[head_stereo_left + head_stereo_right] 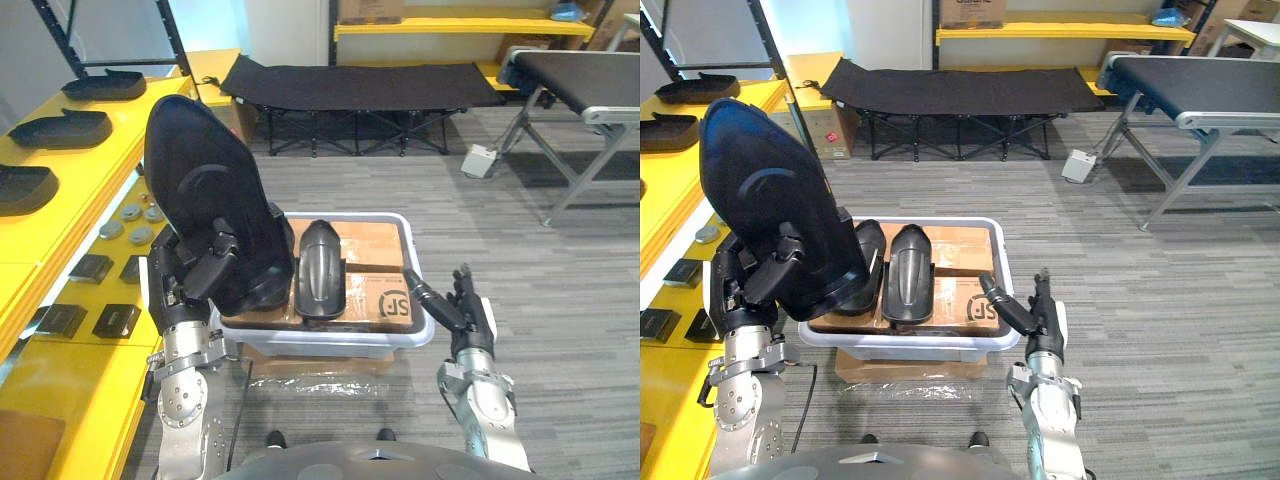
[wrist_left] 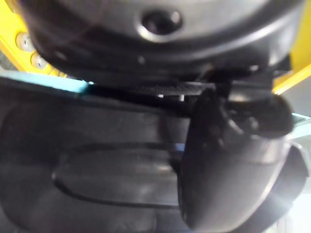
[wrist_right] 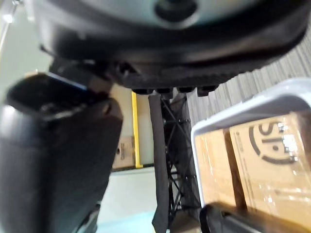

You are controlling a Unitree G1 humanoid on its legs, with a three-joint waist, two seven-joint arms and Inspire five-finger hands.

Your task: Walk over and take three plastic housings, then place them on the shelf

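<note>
My left hand [image 1: 200, 275] is shut on a large black plastic housing [image 1: 205, 185] and holds it upright over the left end of the white bin [image 1: 330, 338]. In the left wrist view my thumb [image 2: 233, 160] presses on the housing's dark shell [image 2: 97, 160]. Two more black housings [image 1: 908, 272] [image 1: 866, 262] lie in the bin on cardboard boxes. My right hand [image 1: 462, 305] is open with its fingers straight, just outside the bin's right front corner, whose rim [image 3: 252, 109] shows in the right wrist view. The yellow shelf [image 1: 60, 235] runs along the left.
Three black housings [image 1: 105, 85] [image 1: 62, 128] [image 1: 20, 188] lie on the shelf's top, with small grey and black parts [image 1: 115, 320] on its lower level. A black cot [image 1: 350, 85] stands behind the bin, a conveyor table [image 1: 590, 85] at right, a small grey box [image 1: 480, 160] on the floor.
</note>
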